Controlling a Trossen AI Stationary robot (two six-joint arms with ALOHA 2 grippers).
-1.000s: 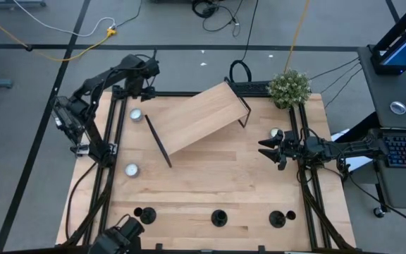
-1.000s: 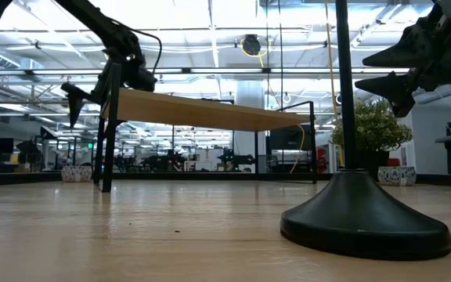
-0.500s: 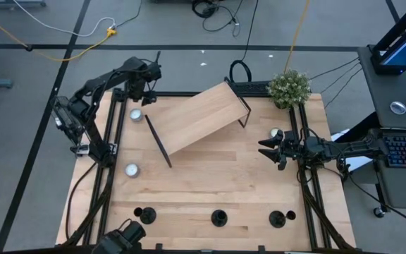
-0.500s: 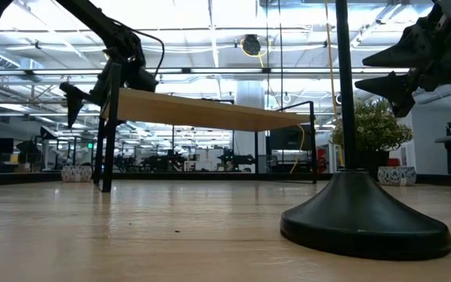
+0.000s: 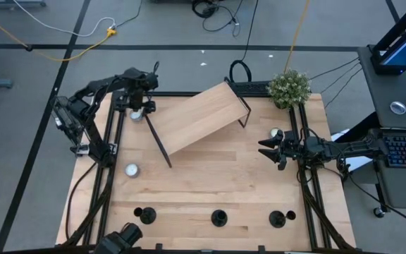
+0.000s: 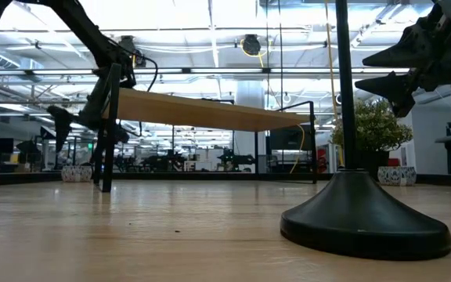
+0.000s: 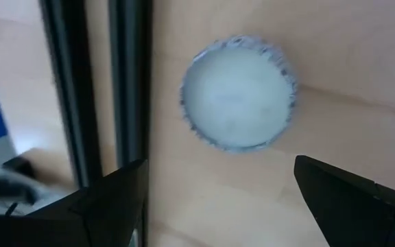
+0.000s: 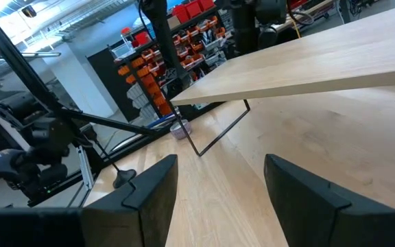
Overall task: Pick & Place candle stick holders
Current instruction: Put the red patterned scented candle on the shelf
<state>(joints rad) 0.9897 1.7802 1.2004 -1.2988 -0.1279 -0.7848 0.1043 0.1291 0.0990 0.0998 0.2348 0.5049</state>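
Three black candle stick holders (image 5: 144,214), (image 5: 219,217), (image 5: 278,219) stand on their round bases along the table's near edge. One holder's base (image 6: 364,215) looms large in the low view. My left gripper (image 5: 141,106) is open and points steeply down over a round silver-white tealight (image 7: 238,92) at the table's far left. Its two fingers stand apart above the tealight without touching it. My right gripper (image 5: 266,149) waits open and level at the table's right side.
A tilted wooden shelf (image 5: 196,116) on thin black legs takes up the far middle. Two more tealights lie at the left (image 5: 131,169) and right (image 5: 275,132). A potted plant (image 5: 289,87) stands at the far right corner. Black frame rails (image 7: 132,82) run beside the left tealight.
My left gripper has sunk toward the far-left tealight and tipped more steeply downward, staying open. My right arm has kept still.
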